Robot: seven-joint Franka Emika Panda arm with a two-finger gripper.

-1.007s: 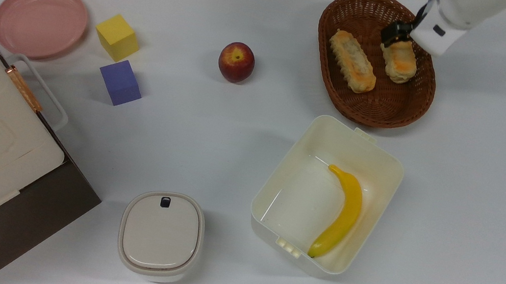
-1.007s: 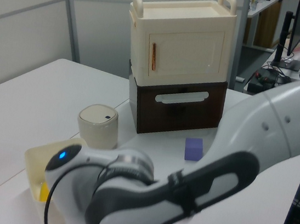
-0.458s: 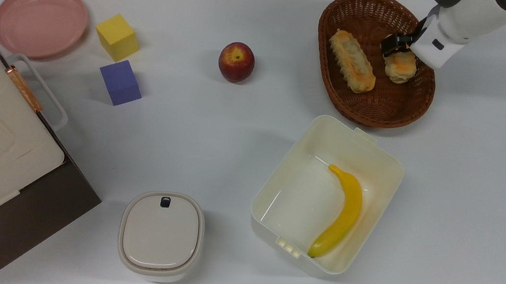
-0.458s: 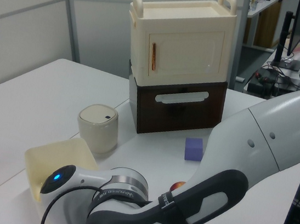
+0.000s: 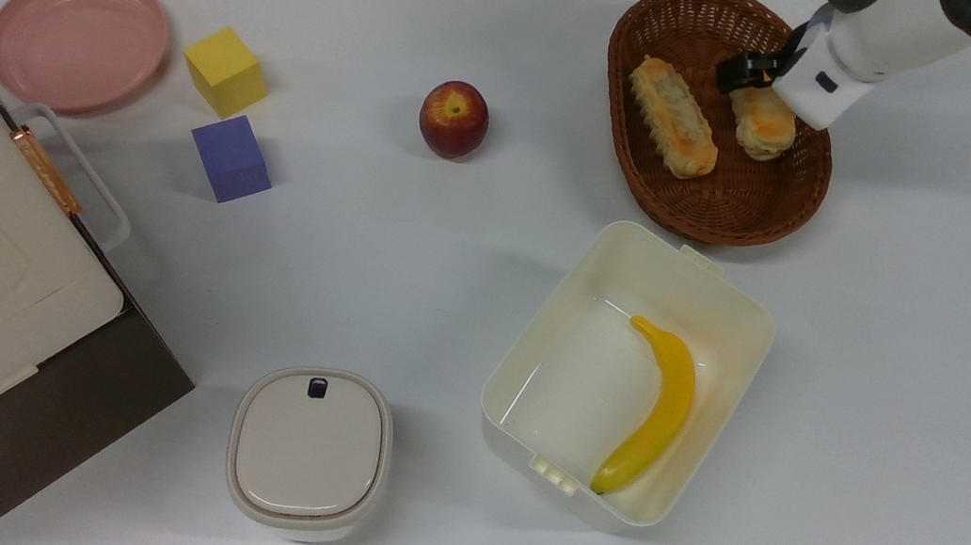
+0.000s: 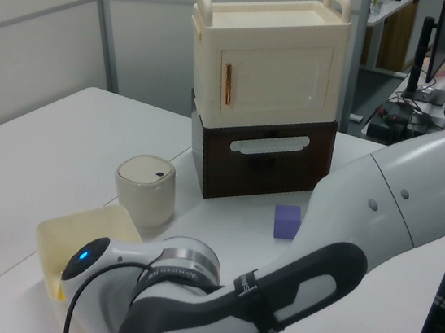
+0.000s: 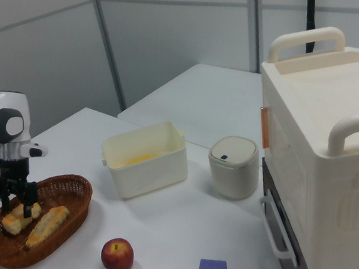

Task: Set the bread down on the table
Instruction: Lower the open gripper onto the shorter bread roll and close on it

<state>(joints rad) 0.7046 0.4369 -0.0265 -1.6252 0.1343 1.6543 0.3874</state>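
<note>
Two cubes, a yellow cube [image 5: 225, 71] and a purple cube [image 5: 231, 158], are seen beside a pink plate [image 5: 77, 39] at the top view's left of the desk [image 5: 452, 239]. Further right an apple [image 5: 454, 119] is found, then a wicker basket [image 5: 723, 201]. Inside it the bread [image 5: 761, 121] is lain beside a longer loaf [image 5: 672, 131]. The bread's far end is hovered over by the end effector [image 5: 745, 71], its fingers open above it in the right view.
</note>
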